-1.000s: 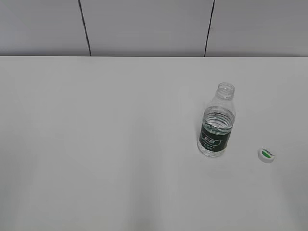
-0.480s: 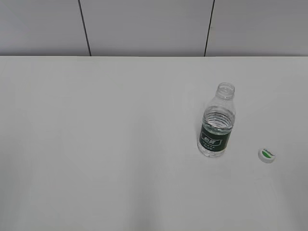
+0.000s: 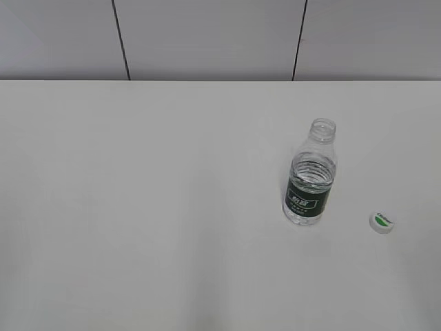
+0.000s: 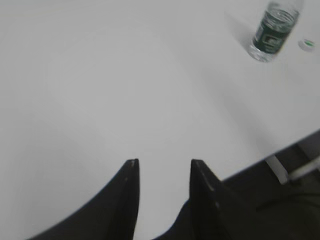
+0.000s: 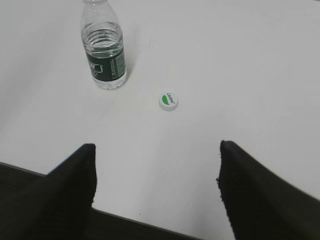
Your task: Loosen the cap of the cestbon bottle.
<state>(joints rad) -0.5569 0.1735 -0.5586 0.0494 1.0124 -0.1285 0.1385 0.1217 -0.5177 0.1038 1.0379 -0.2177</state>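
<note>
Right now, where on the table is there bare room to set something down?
Everything left of the cestbon bottle is bare table, back to the wall. The strip in front is bare too. Tightest is the gap between bottle and cap, near the right edge.

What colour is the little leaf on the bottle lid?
Green, on the white cap; the right wrist view shows it best.

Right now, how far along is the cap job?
It looks finished: the bottle stands upright with its neck open, and the cap lies on the table to its right, apart from it. Nothing is in hand; the left gripper and right gripper are both open and away. Nothing obvious remains.
</note>
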